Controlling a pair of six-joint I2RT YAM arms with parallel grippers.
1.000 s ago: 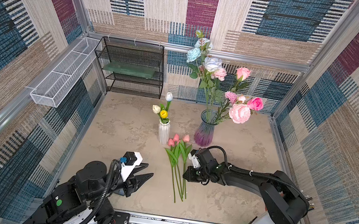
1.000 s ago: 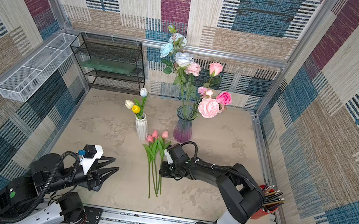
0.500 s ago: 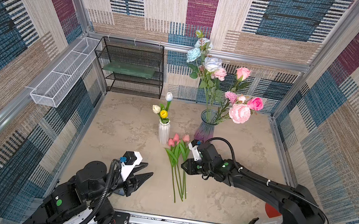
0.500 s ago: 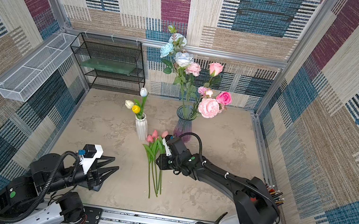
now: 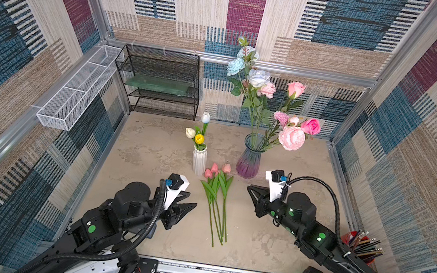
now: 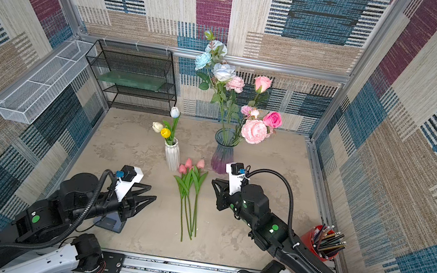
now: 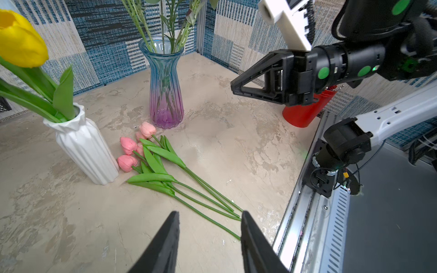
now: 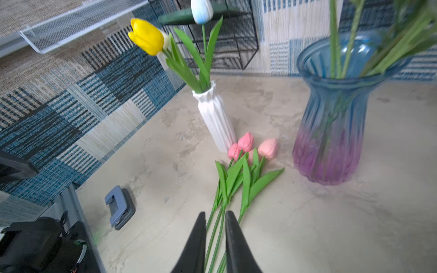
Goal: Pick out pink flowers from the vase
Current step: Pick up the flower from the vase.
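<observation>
Five pink tulips (image 5: pixel 218 173) lie flat on the table (image 5: pixel 148 146), between the one white vase (image 5: pixel 198 164) and the one glass vase (image 5: pixel 249 161). The glass vase holds six pink blooms (image 5: pixel 291 138). Left gripper (image 7: pixel 210 214): jaws apart, empty. Right gripper (image 8: pixel 214 214): jaws narrowly parted, empty, beside the tulips.

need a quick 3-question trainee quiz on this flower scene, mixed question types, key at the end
1. True or false: the pink tulips stand in the white vase.
2. Where are the large pink blooms? A) in the white vase B) in the glass vase C) on the table
3. In one word, what does the left gripper hold?

Key
1. False: they lie on the table, heads between the two vases.
2. B.
3. Nothing; its jaws stand apart, empty.
</observation>
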